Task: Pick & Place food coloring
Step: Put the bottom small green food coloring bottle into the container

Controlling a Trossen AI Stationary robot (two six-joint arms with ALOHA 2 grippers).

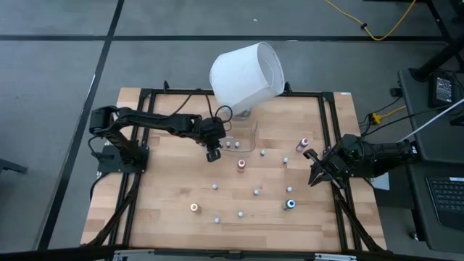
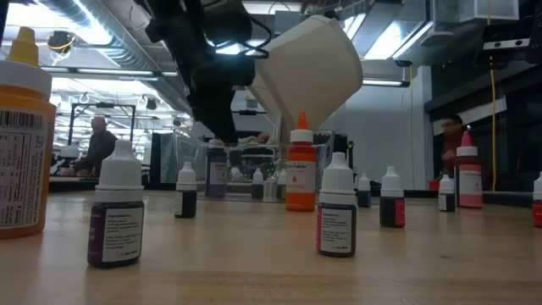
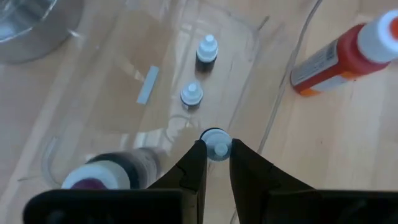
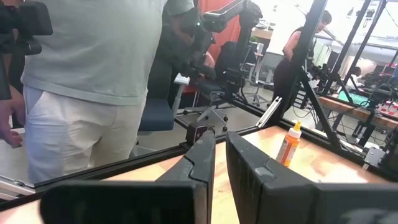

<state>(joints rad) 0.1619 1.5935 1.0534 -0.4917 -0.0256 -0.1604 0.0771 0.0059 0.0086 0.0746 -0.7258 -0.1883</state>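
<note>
Food coloring bottle (image 3: 216, 145), white-capped with a dark body, sits pinched between the fingers of the left gripper (image 3: 216, 163), cap poking up between the tips. In the high view the left gripper (image 1: 212, 153) hangs at the 9 o'clock edge of the clear plastic tray (image 1: 250, 130), which lies just under the white lampshade (image 1: 246, 75) toward 12 o'clock on the wooden table (image 1: 159, 196).

Progress, judged: early to middle. The left wrist view shows two small white-capped bottles (image 3: 191, 94) and (image 3: 207, 50) standing inside the tray, so a few look placed. Plenty left: loose bottles are scattered over the table, among them an orange-capped one (image 1: 194, 207) at 7 o'clock, a blue-capped one (image 1: 291, 204) at 5 o'clock, a red-capped one (image 1: 241, 164) near centre, a pink one (image 1: 302, 144) at 3 o'clock, plus several whitish-capped ones.

Right gripper (image 1: 317, 172) waits at the 3 o'clock table edge, fingers slightly parted and holding nothing; its wrist view faces the room, with people standing there.

Hard to tell: whether the held bottle is already over the tray floor or just outside its wall, since the clear walls barely read. In the low view the front bottles block parts of the tray. A blurred bottle at the left wrist picture's edge is cut off.
</note>
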